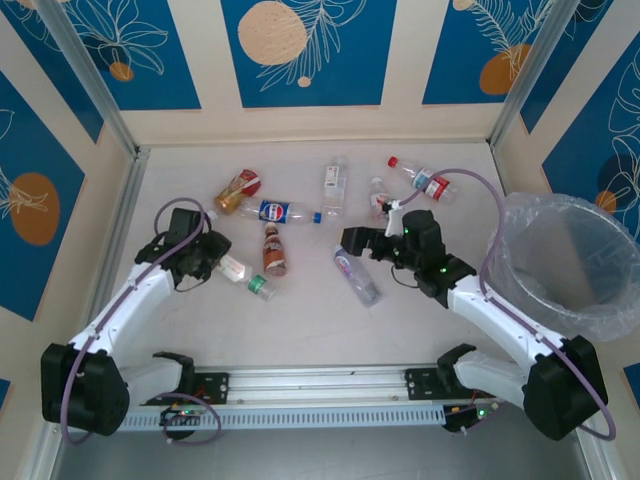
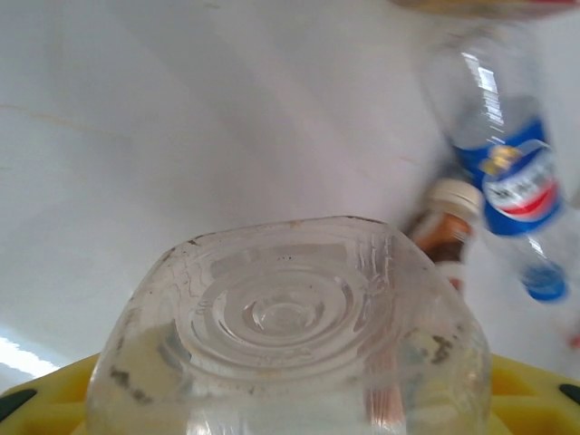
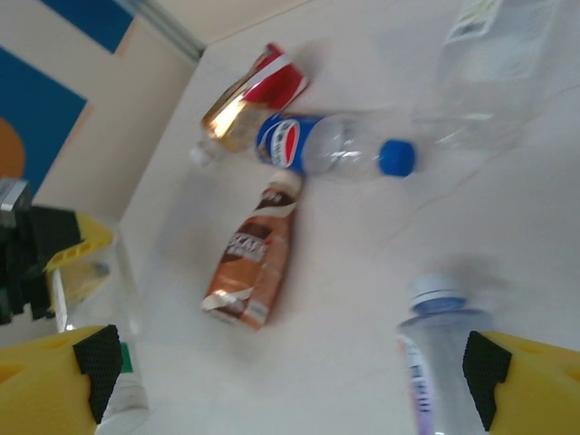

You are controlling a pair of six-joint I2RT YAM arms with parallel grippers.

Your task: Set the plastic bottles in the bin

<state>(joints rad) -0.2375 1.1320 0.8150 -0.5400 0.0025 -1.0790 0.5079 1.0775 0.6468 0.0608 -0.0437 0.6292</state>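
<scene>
My left gripper [image 1: 215, 262] is shut on a clear bottle with a green cap [image 1: 247, 279]; its ringed base [image 2: 285, 317] sits between the yellow fingers [image 2: 535, 399]. My right gripper [image 1: 352, 241] stands open, nothing between its pads, well above the capped end of a lilac-labelled bottle [image 1: 357, 275] [image 3: 439, 362] lying on the table. A brown-orange bottle [image 1: 275, 250] [image 3: 254, 263], a blue-labelled one [image 1: 285, 212] [image 3: 326, 149] and a red-and-gold one [image 1: 238, 190] lie between the arms. The bin [image 1: 560, 262] stands at the right.
Further back lie a clear bottle [image 1: 334, 185], a small red-labelled one [image 1: 378, 196] and a red-capped one [image 1: 425, 182]. The right arm's cable [image 1: 488, 215] loops beside the bin's rim. Walls enclose the table on three sides.
</scene>
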